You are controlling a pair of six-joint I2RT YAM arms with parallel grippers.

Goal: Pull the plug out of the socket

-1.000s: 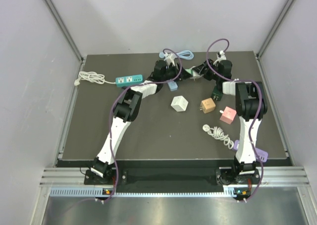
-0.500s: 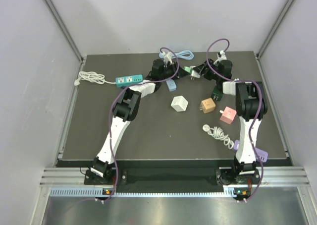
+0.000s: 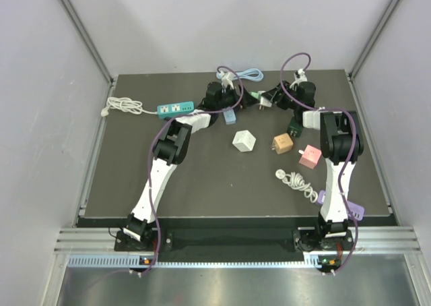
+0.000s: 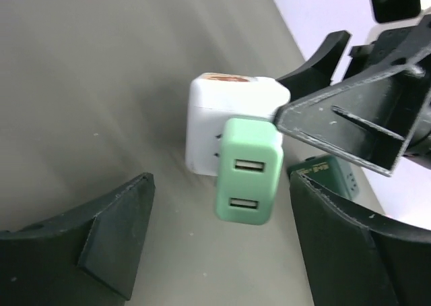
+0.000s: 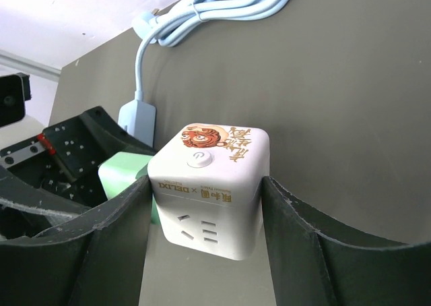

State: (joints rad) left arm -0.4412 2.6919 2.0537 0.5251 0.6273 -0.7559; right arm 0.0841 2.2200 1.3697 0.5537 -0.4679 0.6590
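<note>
Far left on the desk (image 3: 202,178): teal power strip (image 3: 175,108), not involved. My left pincer (image 4: 219,185) is gaping wide, holding nothing, one finger on each side of the green plug (image 4: 248,174) and clear of it. The plug looks seated in the side face of the white cube socket (image 5: 215,151), which hangs above the desk at the back centre. My right pincer (image 5: 205,185) is clamped on the socket, fingers flat on two opposite faces.

Judgement: plug not yet out; next is closing the left on the plug and pulling straight away.

Risks:
- The plug body is rounded and smooth, so an off-centre close could slide off it.
- Pulling at an angle to the pins would twist the cube in my right grip (only flat faces hold it) and it could slip out.
- Both pincers are very close, right finger just beside the plug, so they could knock together on closing.
- The light blue cable (image 5: 222,3) lies just behind and could snag.
</note>
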